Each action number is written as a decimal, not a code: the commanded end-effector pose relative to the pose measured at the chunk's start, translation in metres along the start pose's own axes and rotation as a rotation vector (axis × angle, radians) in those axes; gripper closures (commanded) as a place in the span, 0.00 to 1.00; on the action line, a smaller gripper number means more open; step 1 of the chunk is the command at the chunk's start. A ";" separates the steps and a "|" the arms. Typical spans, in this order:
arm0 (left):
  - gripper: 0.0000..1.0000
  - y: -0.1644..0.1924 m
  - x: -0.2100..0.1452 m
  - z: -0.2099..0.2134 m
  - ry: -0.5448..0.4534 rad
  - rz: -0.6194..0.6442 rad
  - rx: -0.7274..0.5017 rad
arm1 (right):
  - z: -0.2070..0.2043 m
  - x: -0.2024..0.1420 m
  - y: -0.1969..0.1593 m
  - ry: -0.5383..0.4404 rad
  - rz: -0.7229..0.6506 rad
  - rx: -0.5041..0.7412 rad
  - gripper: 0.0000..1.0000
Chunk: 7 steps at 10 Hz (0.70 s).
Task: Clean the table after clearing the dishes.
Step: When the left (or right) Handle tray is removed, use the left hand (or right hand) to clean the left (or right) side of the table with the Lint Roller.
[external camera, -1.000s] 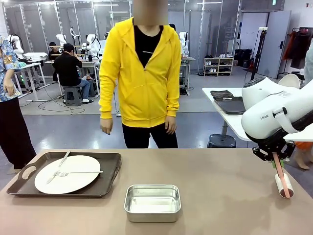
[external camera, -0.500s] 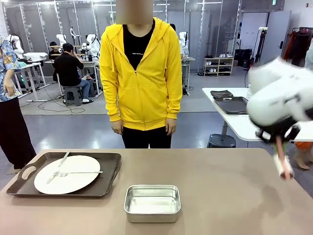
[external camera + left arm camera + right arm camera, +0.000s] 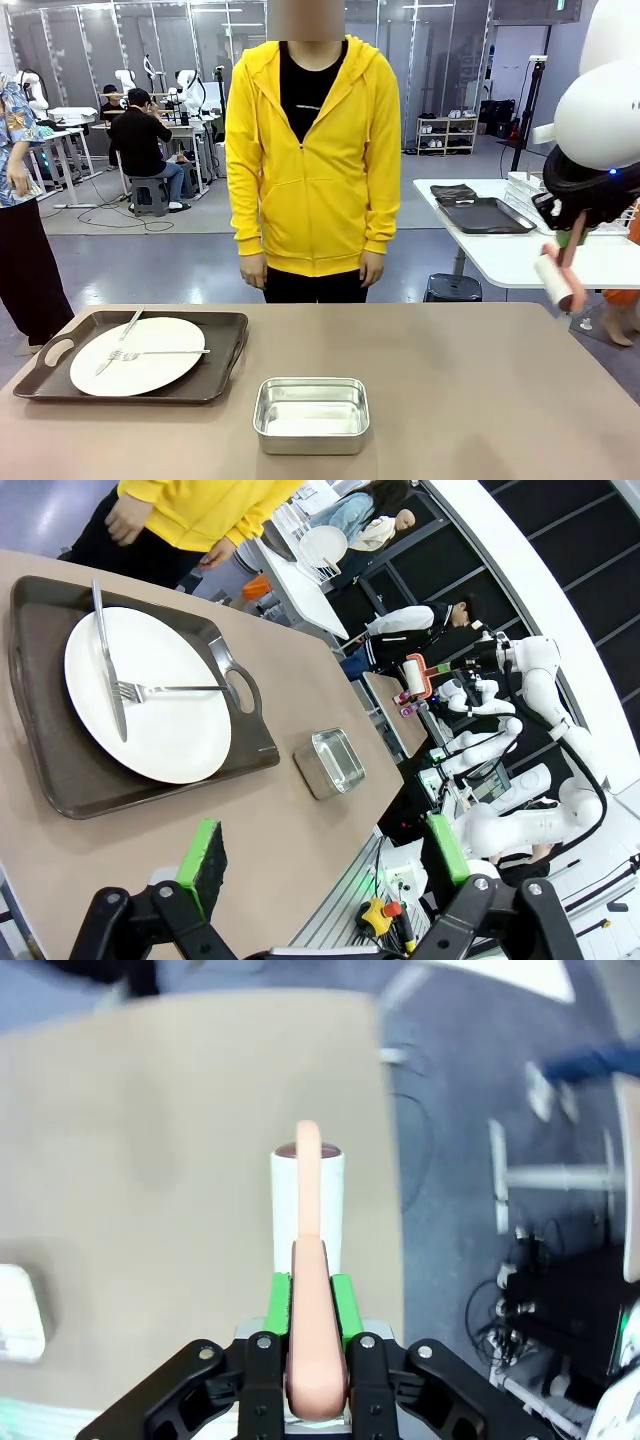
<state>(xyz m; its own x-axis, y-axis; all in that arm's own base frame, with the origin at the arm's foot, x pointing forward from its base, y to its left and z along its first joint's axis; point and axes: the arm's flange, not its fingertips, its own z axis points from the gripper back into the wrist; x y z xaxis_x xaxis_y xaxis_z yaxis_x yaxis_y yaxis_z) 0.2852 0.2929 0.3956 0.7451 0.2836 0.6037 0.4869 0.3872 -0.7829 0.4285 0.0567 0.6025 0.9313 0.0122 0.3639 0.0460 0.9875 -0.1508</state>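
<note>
The right gripper (image 3: 310, 1295) clenches a roller's (image 3: 308, 1195) handle above the desk (image 3: 150, 1160). The left gripper (image 3: 325, 858) is released, plate (image 3: 150, 695) ahead.

We can read no text, label, brand or number on anything here. A small green sign (image 3: 561, 5) sits high at the back of the room in the front view, but its marks are too small for us to make out (the picture's top edge also cuts it). The right wrist view is too blurred for us to read any print, and in the left wrist view the far benches are too small.
</note>
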 end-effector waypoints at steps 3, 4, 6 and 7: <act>0.00 -0.002 -0.001 0.003 -0.005 -0.010 -0.005 | -0.001 -0.007 0.037 -0.053 0.372 0.066 0.79; 0.00 -0.002 -0.001 0.003 -0.005 -0.010 -0.005 | -0.004 -0.008 0.045 -0.061 0.475 0.074 0.79; 0.00 -0.002 -0.001 0.003 -0.005 -0.010 -0.005 | -0.009 -0.012 0.058 -0.055 0.529 0.113 0.79; 0.00 -0.002 -0.001 0.003 -0.005 -0.010 -0.005 | 0.000 -0.009 0.057 -0.030 0.469 0.074 0.79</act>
<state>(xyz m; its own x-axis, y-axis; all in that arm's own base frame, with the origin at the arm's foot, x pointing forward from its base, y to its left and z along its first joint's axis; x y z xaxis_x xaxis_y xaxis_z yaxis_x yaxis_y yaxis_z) 0.2853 0.2928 0.3956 0.7452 0.2834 0.6037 0.4870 0.3871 -0.7829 0.4237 0.1169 0.5855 0.8154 0.4995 0.2927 -0.4403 0.8633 -0.2468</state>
